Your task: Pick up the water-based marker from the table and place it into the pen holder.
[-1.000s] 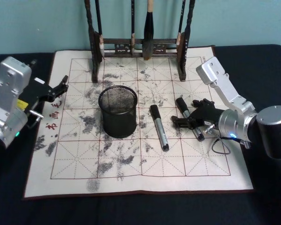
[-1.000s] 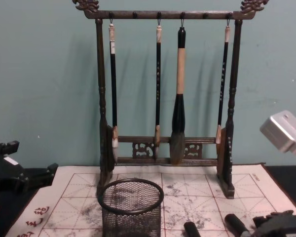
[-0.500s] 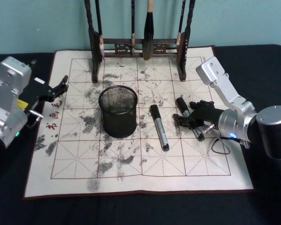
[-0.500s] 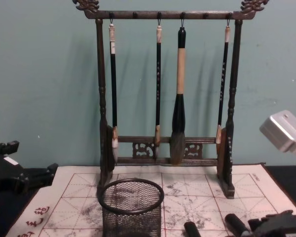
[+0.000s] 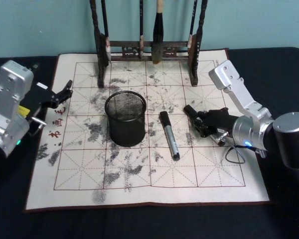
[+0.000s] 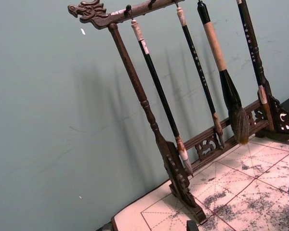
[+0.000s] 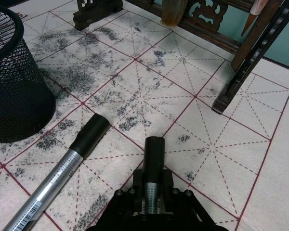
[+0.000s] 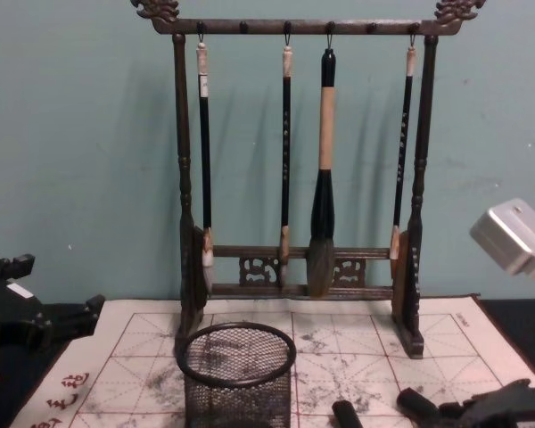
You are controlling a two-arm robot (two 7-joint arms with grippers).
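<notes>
On the ink-stained paper mat [image 5: 214,169] covering the dark desk [image 5: 139,224], the fingers of the right gripper [image 7: 152,196] were clamped on the water-based marker [image 7: 153,161], right of a second marker [image 5: 169,135] and the pen holder [image 5: 125,124], while the left gripper [image 5: 64,93] hung at the mat's left edge.

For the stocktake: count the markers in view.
2. Loose marker lies on the mat right of the pen holder; held marker sits in the right gripper's jaws.
</notes>
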